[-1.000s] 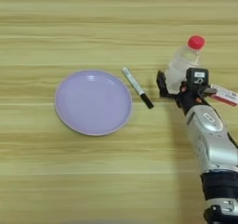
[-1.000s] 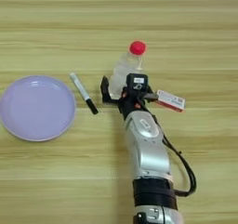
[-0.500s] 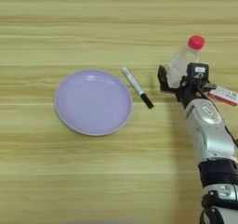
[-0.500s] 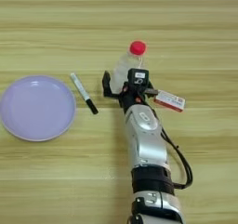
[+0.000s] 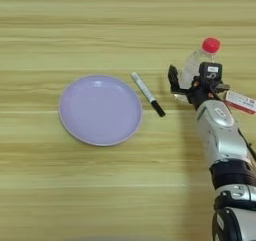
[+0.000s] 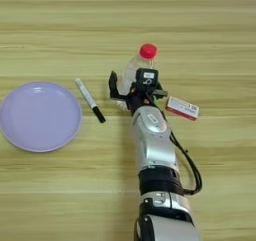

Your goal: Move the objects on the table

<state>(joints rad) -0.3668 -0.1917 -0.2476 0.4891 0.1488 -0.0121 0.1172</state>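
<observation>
A clear plastic bottle with a red cap stands upright on the table. My right gripper is open, and its black fingers stand on either side of the bottle's lower half. A white marker with a black cap lies just left of the gripper. The red-and-white packet lies flat to the right of my forearm. The green block does not show in either view.
The round lilac plate sits left of the marker. My silver forearm runs up from the bottom edge, with a black cable looping on its right.
The gripper has edged a little farther away from me toward the bottle, its fingers now further round it. Bottle, marker, packet and plate have stayed put.
</observation>
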